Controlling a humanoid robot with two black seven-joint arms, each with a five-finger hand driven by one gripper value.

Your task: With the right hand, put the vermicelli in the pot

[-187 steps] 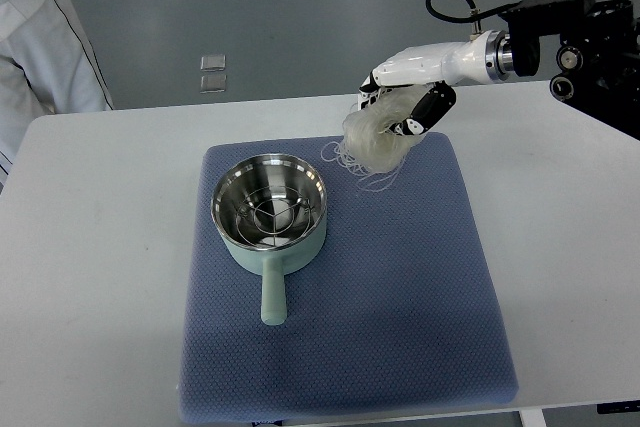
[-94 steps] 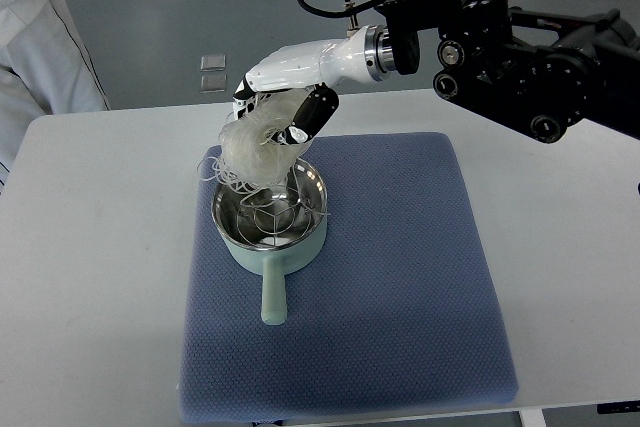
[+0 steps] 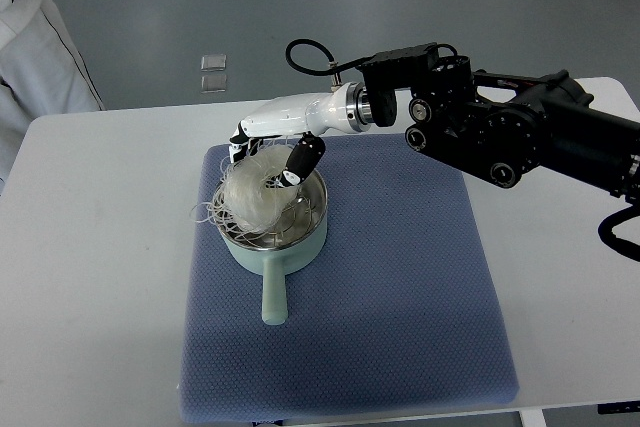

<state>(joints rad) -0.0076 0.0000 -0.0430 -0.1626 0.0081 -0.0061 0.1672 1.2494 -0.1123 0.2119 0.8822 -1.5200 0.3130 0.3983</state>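
We see the right hand over the far-left rim of the pot, arm coming in from the right edge. Its fingers are curled around the vermicelli from above, one dark-tipped finger on the bundle's right side, the white palm shell on its far side. Grasp looks closed on the bundle; we can't tell how tightly.

The vermicelli sits as a pale looped wad in the pot's mouth, mostly over the left half. Loose strands spill over the left rim and hang toward the blue mat. We can't tell whether the bundle's underside touches the wire rack inside the pot.

Pot stands upright on the mat, mint-green handle pointing toward the robot. Mat lies on the white surface. A person's white sleeve shows at the top-left corner.

Versus half a second ago: hand is lower and slightly nearer the pot, and the bundle, which hung above the rim then, now sits down in the opening. Versus a second ago: hand and vermicelli were at the mat's far edge, well right of the pot. Pot and mat haven't shifted.

Left hand isn't in the picture.
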